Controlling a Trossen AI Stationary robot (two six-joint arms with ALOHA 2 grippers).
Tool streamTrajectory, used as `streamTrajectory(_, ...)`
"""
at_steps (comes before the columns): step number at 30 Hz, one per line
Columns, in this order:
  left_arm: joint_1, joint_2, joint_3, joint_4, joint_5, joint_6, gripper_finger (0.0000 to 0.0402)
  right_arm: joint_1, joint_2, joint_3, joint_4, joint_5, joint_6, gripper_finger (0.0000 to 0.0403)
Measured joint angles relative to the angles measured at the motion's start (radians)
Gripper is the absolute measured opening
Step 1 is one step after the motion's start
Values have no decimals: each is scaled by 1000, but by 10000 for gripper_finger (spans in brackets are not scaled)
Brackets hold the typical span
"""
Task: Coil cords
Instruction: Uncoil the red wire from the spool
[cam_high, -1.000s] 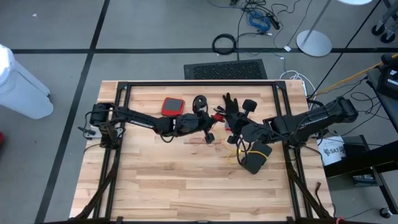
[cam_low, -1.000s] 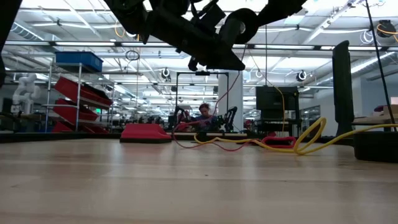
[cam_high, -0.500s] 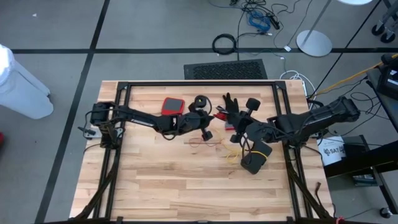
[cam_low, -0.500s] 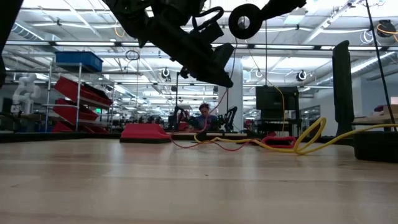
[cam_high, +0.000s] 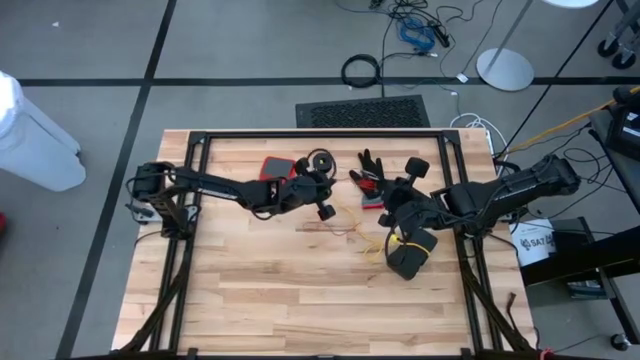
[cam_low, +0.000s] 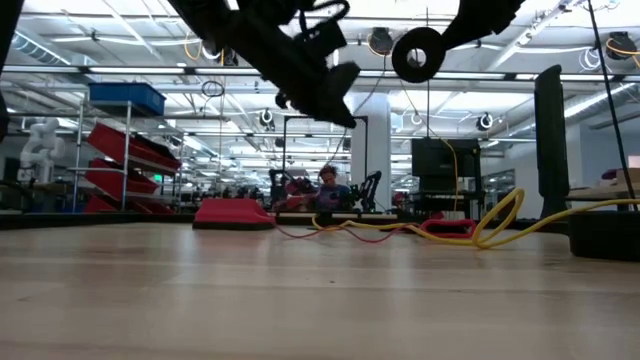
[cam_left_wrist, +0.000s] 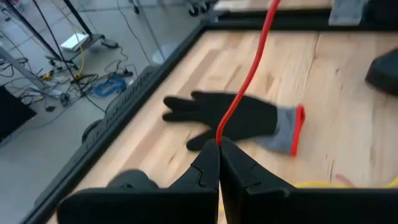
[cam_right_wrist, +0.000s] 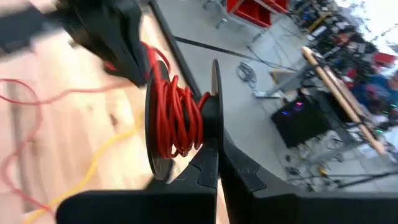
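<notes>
1. Red-orange cord (cam_high: 335, 226) lies in thin loose loops on the pale plank table (cam_high: 250, 290) at the centre of the high view, with the yellow cord (cam_high: 385, 245) curling just right of it. Your left gripper (cam_high: 322, 198) hangs above centre, your right gripper (cam_high: 408, 180) a little further right, beside the black glove (cam_high: 372, 170) and above a dark box (cam_high: 412, 252). A flat red pad (cam_high: 274, 166) sits at upper centre.

2. Level across the table, the low view shows the yellow cord (cam_low: 480, 232) as a stiff springy arc at right, the red one (cam_low: 300, 232) trailing flat by the pad (cam_low: 234, 213). The round black reel (cam_low: 415, 55) hangs at top centre, clear of the wood.

3. In the left wrist view, the left fingers (cam_left_wrist: 208, 171) are pinched tight on the red cord (cam_left_wrist: 249, 74), which runs in a loose curve to the top edge. The matte glove (cam_left_wrist: 233, 115) with its grey, red-edged cuff lies behind.

4. In the right wrist view, the right fingers (cam_right_wrist: 211, 158) are clamped on the reel's thin flange (cam_right_wrist: 214, 87), with glossy red turns (cam_right_wrist: 174, 124) bunched unevenly around the hub.

5. Watch the risks: the thin cord could slip through your left pinch, the uneven turns could spill over the flange, and the slack loops could snag the yellow cord or the glove if you pull too quickly.
</notes>
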Motion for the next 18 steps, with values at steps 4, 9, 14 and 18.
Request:
streamTrajectory(4,-20,-48,0,5,3,2,0,-4,0,0,-26,71,11,0)
streamTrajectory(9,-69,-74,0,18,87,5,0,-6,0,1,-26,153,11,0)
streamTrajectory(14,-125,-52,1,38,167,17,0,-28,0,1,-10,172,10,0)
streamTrajectory(18,-148,-8,1,31,168,18,0,-38,0,1,31,172,-6,0)
